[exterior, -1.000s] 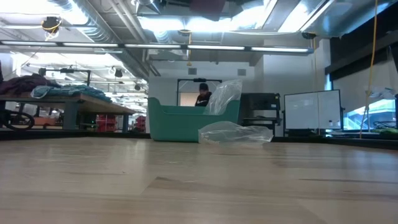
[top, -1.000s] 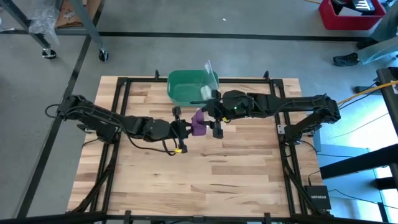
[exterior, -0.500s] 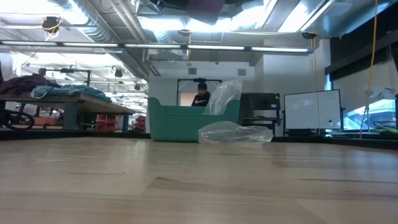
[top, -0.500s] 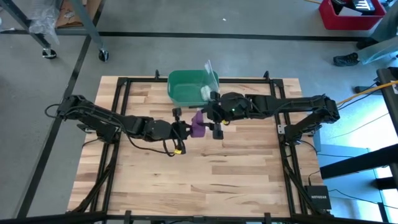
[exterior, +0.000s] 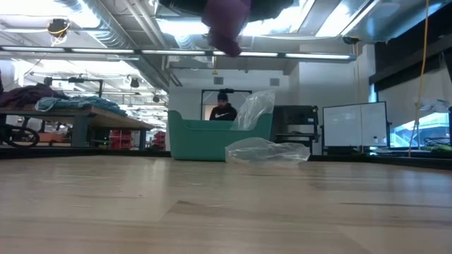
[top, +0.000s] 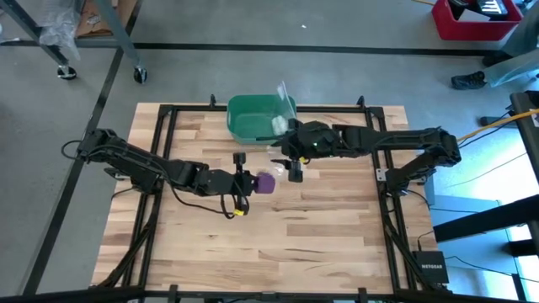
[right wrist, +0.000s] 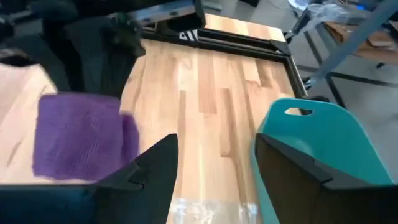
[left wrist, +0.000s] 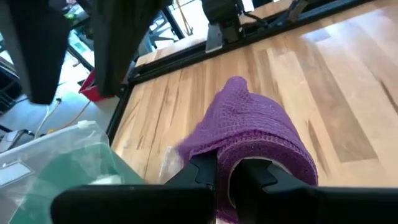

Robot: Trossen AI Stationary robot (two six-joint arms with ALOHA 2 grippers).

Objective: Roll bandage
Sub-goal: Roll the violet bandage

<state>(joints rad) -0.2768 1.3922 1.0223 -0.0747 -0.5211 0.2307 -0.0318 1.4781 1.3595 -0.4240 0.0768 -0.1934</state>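
— Since a second ago, what has shifted?

— Both arms have come down a little. Earlier the bandage (top: 264,183) hung between the two grippers at mid-table; now only the left gripper (top: 250,183) has it, and the right gripper (top: 294,162) stands open beside it.

— How is the bandage held?

— Clenched in the left gripper's fingers (left wrist: 205,177), as a compact purple roll (left wrist: 252,137) held off the table (top: 320,227). The low view shows it hanging from the top of the picture (exterior: 227,25).

— And the right gripper?

— Released, holding nothing; its fingers (right wrist: 149,171) stand wide, with the roll (right wrist: 81,143) in front of them.

— Which way does the roll lie from it?

— Toward the left arm and a little toward the near side of the table, close by. Its long axis I cannot tell.

— Anything in the bin?

— A small white object (top: 279,124) against its right wall, and clear plastic (top: 285,94) at that edge. I'd judge the rolling nearly finished.
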